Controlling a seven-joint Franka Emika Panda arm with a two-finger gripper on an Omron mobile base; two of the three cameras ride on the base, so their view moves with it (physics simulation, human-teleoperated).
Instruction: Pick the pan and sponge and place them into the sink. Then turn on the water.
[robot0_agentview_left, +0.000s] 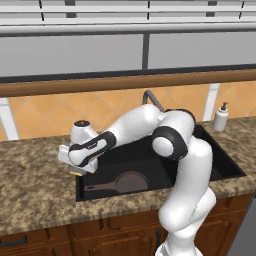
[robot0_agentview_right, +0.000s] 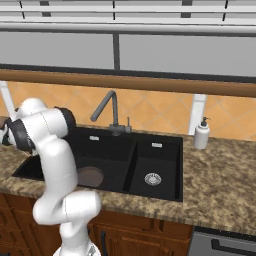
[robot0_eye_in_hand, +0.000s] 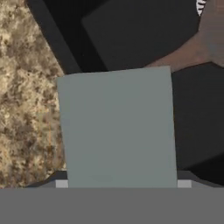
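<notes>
Counter (robot0_agentview_left: 35, 190): speckled brown granite, running along an orange tiled wall and wrapping the sink on every side.
Sink (robot0_agentview_right: 165, 187): black, two basins set into the counter; the larger basin is on the left and the narrower one on the right, which has a round silver drain (robot0_agentview_right: 152, 178) in its floor.
Arm: white with dark joints, bent over the left part of the sink, its hand reaching out to the basin's left rim.
Faucet (robot0_agentview_right: 107, 107): tall, dark grey and angled, standing at the back edge of the sink between the two basins; no water shows at its spout.
Pan (robot0_agentview_left: 131, 182): round and dark brown-grey, lying flat on the floor of the large basin with its long thin handle pointing left towards the basin wall.
Soap bottle (robot0_agentview_left: 220, 118): white pump bottle, upright on the counter near the sink's back right corner.
Gripper (robot0_agentview_left: 79, 173): poised above the left rim of the large basin, jaws set wide and pressed on either side of the sponge.
Sponge (robot0_eye_in_hand: 117, 129): held in the gripper, up off both counter and basin; in the hand view its grey-green face covers the middle of the picture, with granite to one side and the black basin and part of the pan beyond it; from the left base view a sliver of yellow peeps out under the hand.
</notes>
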